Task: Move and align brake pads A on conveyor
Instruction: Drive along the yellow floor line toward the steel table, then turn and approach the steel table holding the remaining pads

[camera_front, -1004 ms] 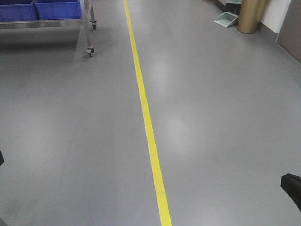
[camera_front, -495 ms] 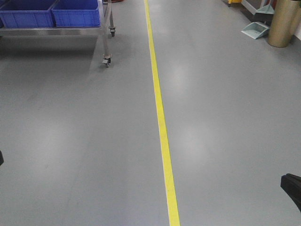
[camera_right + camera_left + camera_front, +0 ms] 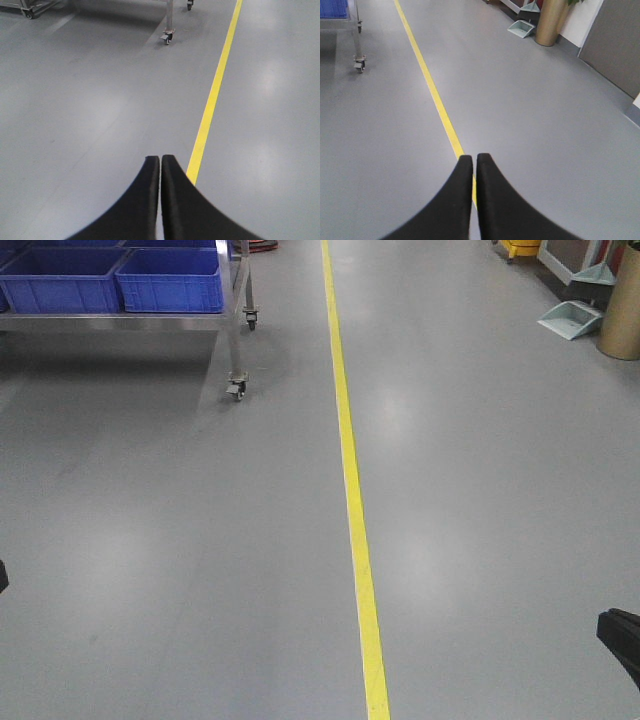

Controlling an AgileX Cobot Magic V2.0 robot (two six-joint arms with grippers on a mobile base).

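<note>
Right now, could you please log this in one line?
view: floor, yellow line; left gripper: jaws shut, empty; right gripper: jaws shut, empty; pads: unseen

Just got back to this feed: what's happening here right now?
Nothing is being handled. The left gripper and right gripper are both shut and empty, held over grey floor near a yellow painted floor line. No brake pads or conveyor are in view. The wheeled steel cart with blue plastic crates, ahead left, sits lower in frame than a second ago, so the base seems to be rolling forward.
</note>
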